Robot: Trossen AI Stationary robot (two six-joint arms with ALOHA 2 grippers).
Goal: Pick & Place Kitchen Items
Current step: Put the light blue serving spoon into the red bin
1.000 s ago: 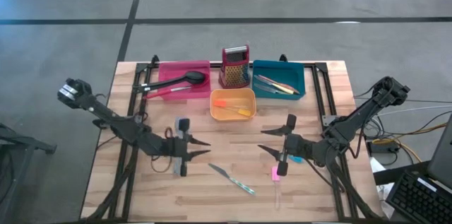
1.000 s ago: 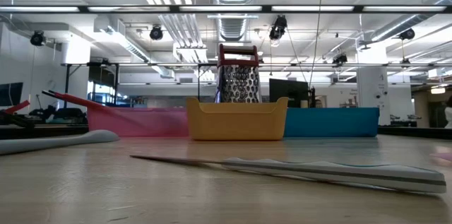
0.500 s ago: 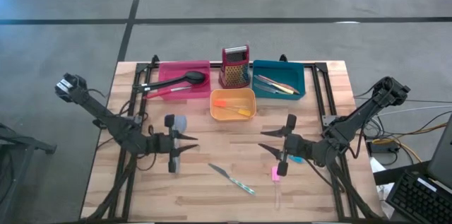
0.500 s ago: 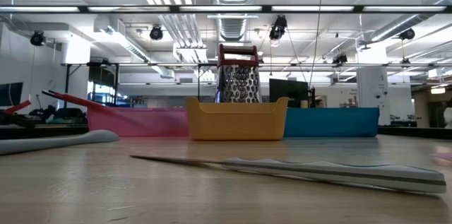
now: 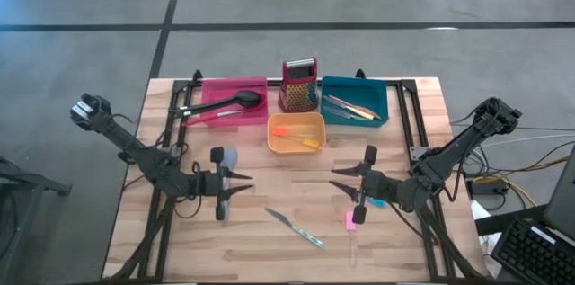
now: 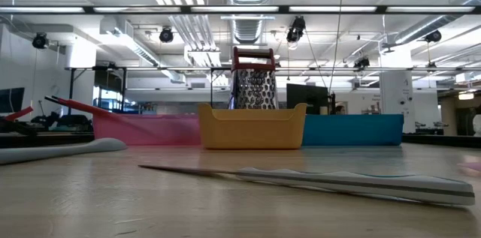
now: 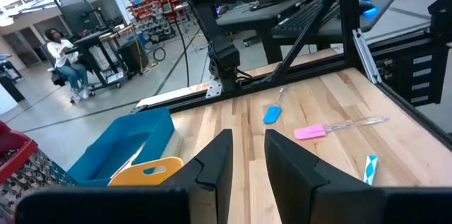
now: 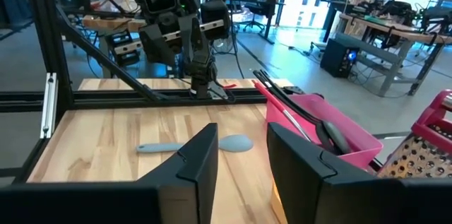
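Wooden table (image 5: 180,240) with knife (image 5: 294,228), trays (image 5: 296,132)

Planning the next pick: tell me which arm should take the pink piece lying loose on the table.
Right. The right gripper hovers open well above the pink piece; the left gripper sits across the table, beside the grey spoon.

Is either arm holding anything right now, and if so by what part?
Nothing is held. The left tool and right tool both hang open and empty over the table; the knife lies loose between them.
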